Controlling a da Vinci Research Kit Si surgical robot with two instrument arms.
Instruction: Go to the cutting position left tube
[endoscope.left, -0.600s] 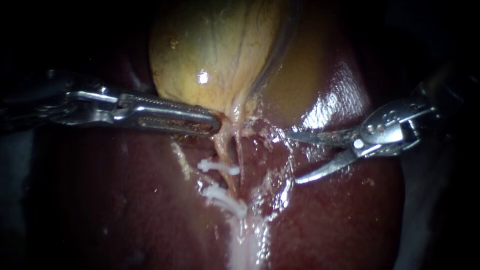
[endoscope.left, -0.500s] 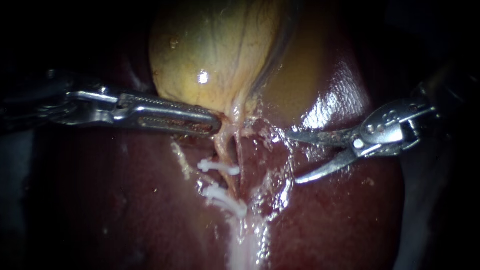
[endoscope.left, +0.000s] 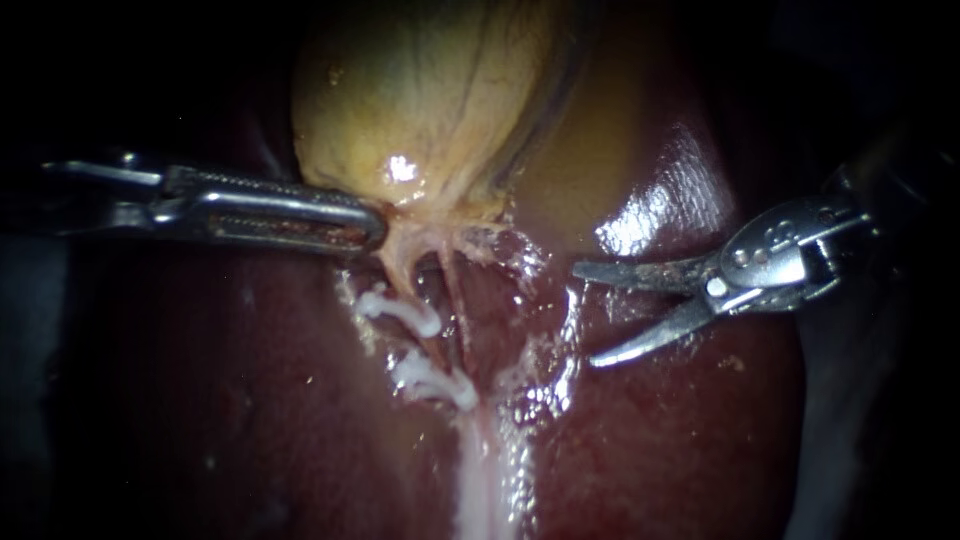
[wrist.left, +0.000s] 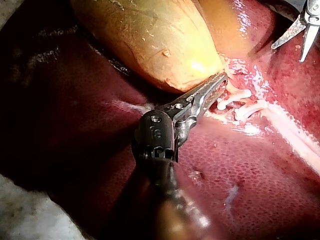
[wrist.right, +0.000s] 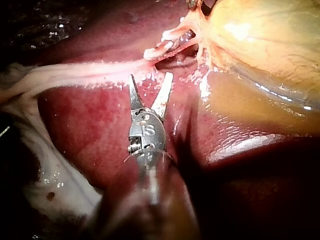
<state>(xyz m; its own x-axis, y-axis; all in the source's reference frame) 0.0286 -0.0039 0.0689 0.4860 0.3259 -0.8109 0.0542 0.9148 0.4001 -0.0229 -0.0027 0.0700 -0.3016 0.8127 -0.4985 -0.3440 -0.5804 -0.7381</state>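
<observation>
- The left instrument (endoscope.left: 366, 226) reaches in almost level from the left. Its long claw is clenched on the narrow lower end of the gallbladder (endoscope.left: 420, 90), and pale strands stretch taut from the tip.
- In the left wrist view the same instrument (wrist.left: 220, 80) lies flat along the underside of the gallbladder (wrist.left: 150, 35), its tip just beside the clips (wrist.left: 235, 97).
- The right instrument (endoscope.left: 588, 314) comes in from the right and slopes slightly down. Its claw — two thin blades — is spread wide and grasps nothing.
- Those blades hover over the liver (endoscope.left: 250, 400), apart from the tubes and to their right. In the right wrist view the instrument (wrist.right: 150, 76) points toward the clipped strand.
- The left tube (endoscope.left: 398, 268) runs down from the gallbladder's neck, crossed by two white clips (endoscope.left: 402, 312) with a short bare stretch between them. A second strand (endoscope.left: 452, 290) lies just beside it on the right.
- Below the clips a pale band (endoscope.left: 480, 470) runs on to the lower edge.
- Both shafts fade into darkness at the edges.
- The tissue inside the left claw is hidden by the metal, so how much is gripped cannot be told.
- In the left wrist view the right instrument (wrist.left: 301, 37) is cut off — only its blades show.
</observation>
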